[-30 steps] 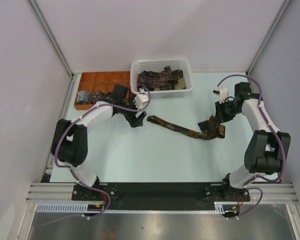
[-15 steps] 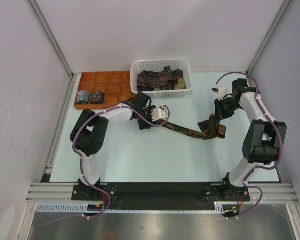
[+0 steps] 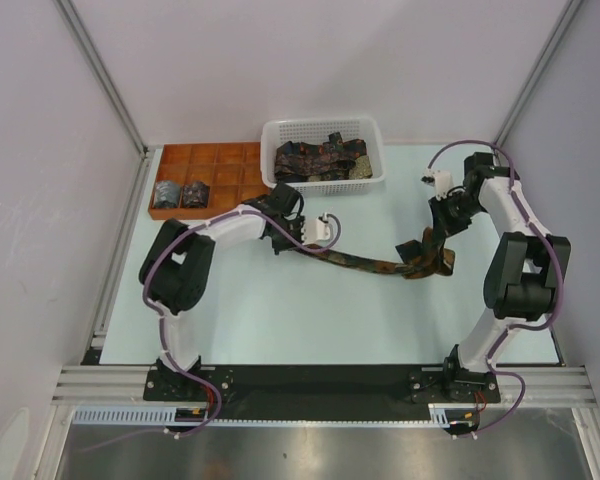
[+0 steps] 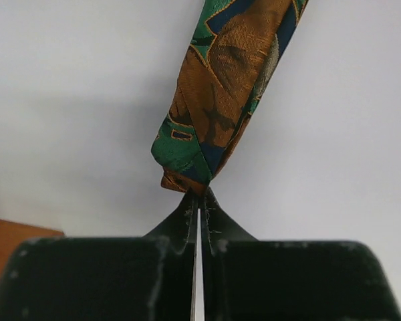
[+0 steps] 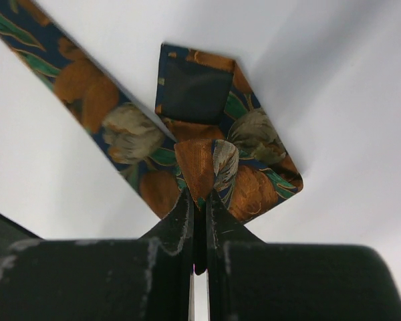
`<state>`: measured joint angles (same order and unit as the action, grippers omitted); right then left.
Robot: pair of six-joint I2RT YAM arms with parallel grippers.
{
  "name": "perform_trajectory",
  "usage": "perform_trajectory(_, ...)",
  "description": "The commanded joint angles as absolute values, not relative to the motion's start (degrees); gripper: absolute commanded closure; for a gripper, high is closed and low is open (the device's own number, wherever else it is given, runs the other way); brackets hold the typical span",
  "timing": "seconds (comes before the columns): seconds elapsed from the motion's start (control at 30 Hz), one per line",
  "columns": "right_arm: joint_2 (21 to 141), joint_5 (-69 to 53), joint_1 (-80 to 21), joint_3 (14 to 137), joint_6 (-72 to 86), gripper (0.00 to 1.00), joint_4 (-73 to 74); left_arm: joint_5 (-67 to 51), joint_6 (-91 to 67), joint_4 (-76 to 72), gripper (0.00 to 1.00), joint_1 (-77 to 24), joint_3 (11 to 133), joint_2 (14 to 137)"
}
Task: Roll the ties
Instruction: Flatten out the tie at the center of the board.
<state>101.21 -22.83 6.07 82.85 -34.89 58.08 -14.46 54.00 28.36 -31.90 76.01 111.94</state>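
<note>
The tie (image 3: 365, 262) lies stretched across the middle of the table (image 3: 280, 320), running from 9 o'clock to 3 o'clock in the overhead view. The left gripper (image 4: 198, 197) is pinched tight on its narrow tip. The right gripper (image 5: 199, 200) is clamped on a fold of the bunched wide end. The fabric looks light, limp and slick, so it will likely sag and slip. The bite on the tip seems shallow, though the wrist view hardly settles that. The narrow end, taken across its full width, looks like the best hold for starting a roll.
</note>
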Motion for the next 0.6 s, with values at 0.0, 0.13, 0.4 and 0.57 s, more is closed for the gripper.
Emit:
perform_trajectory(0.0, 102.3, -22.67, 4.84, 86.04, -41.04, 1.0, 63.89, -18.89, 52.39, 46.71, 1.0, -30.86, 71.64, 97.05)
perform_trajectory(0.13, 104.06, -24.25, -2.17, 85.17, -43.24, 0.93, 66.09, -20.39, 50.71, 57.55, 1.0, -27.08, 65.59, 90.01)
perform_trajectory(0.4, 111.79, -25.49, -11.78, 95.0, -38.67, 0.38, 62.75, -19.95, 44.84, 66.27, 1.0, -4.06, 68.98, 98.41)
perform_trajectory(0.57, 105.41, -27.42, -5.29, 91.07, -41.13, 0.05, 61.19, -20.39, 39.82, 65.13, 1.0, 6.06, 73.12, 104.4)
